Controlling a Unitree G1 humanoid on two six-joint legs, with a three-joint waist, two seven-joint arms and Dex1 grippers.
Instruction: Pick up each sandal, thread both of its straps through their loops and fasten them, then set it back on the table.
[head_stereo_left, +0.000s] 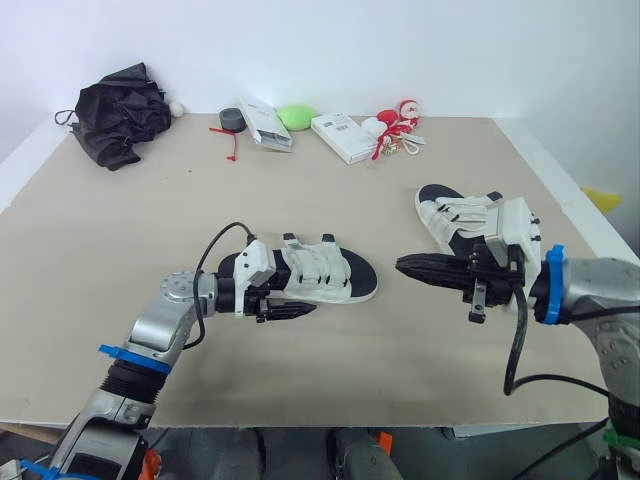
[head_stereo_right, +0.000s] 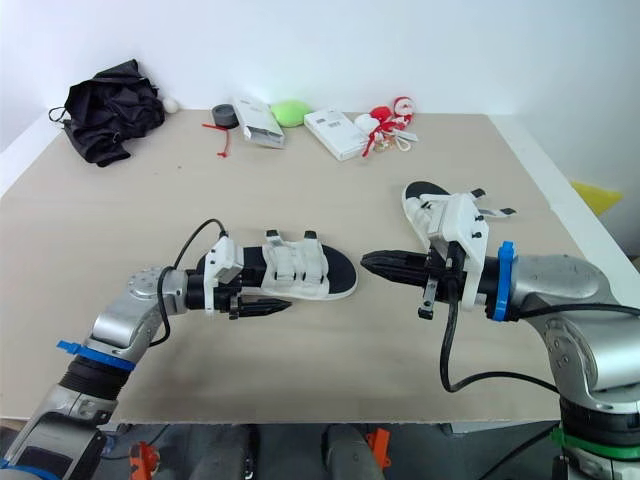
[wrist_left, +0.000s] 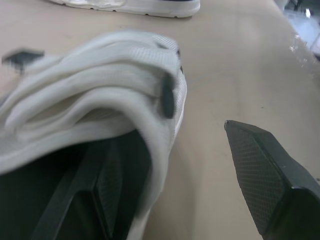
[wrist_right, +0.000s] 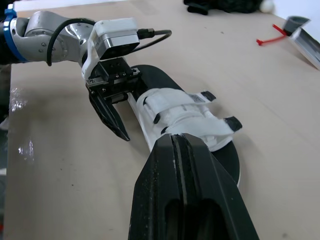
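The left gripper's (head_stereo_left: 300, 300) jaws straddle one sandal's (head_stereo_left: 322, 276) edge, released; the right gripper's (head_stereo_left: 402, 265) jaws are clenched empty near the other sandal (head_stereo_left: 448, 214) on the table (head_stereo_left: 150, 200).

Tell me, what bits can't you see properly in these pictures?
1. Far sandal, head views: the wrist block of the right gripper covers its near end, hiding strap ends.
2. Near sandal, left wrist view: cut off by the edges; loops can't be told.
3. White boxes at the table's back, head views: print too small to read.
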